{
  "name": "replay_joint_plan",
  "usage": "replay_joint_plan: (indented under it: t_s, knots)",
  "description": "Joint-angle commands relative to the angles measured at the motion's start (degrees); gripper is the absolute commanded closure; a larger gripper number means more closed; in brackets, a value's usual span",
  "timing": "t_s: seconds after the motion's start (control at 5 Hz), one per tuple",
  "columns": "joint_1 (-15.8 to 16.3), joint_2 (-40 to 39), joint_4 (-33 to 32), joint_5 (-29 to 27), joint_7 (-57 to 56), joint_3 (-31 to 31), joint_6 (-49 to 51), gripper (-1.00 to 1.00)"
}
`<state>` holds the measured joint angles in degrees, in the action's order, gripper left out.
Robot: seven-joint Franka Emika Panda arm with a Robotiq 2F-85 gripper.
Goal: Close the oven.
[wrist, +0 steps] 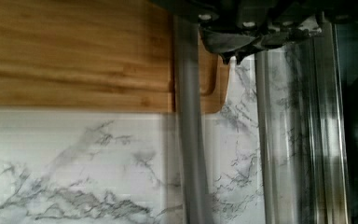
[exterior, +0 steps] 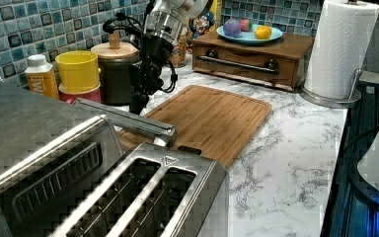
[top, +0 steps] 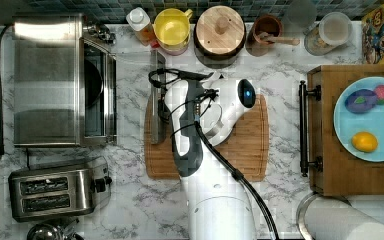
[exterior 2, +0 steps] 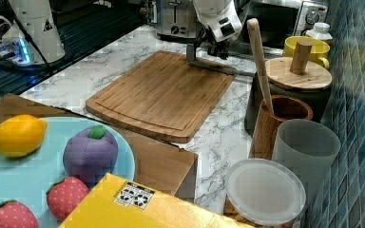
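Note:
The oven [top: 45, 80] stands at the top view's left with its glass door [top: 132, 100] dropped open toward the cutting board. The long metal handle [top: 157, 107] lies along the door's outer edge, above the board's rim. My gripper [exterior: 138, 106] hangs point-down near the middle of the handle [exterior: 128, 121] in the left view. In the wrist view the fingertips [wrist: 225, 55] sit together just beside the handle bar [wrist: 191, 140], between it and the door frame, with nothing held. The gripper looks shut.
A bamboo cutting board [top: 240, 145] lies under the arm. A two-slot toaster [top: 55, 190] sits beside the oven. A bottle [top: 140, 22], yellow cup [top: 172, 27] and lidded jar [top: 220, 30] line the back wall. A wooden drawer box [top: 325, 125] with a plate of toy fruit stands at the top view's right.

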<state>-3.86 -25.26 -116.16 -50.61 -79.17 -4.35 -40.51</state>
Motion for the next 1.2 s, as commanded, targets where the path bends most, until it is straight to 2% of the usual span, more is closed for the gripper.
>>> replay_joint_plan:
  t_s: [0.2, 0.6, 0.8, 1.0, 1.2]
  knots:
    - [1.01, -6.06, 10.53, -3.19, 5.57, -3.13, 4.74, 1.00]
    - [-0.71, -3.41, 9.13, -4.53, 4.80, -4.62, 6.88, 1.00]
    - [-0.36, 0.13, 6.61, -6.31, 4.21, -5.52, 5.76, 1.00]
    - [0.89, 3.07, 6.50, -5.70, 4.41, -6.35, 6.90, 1.00]
    - [3.76, 6.51, 5.49, -4.12, 5.83, -7.64, 5.19, 1.00]
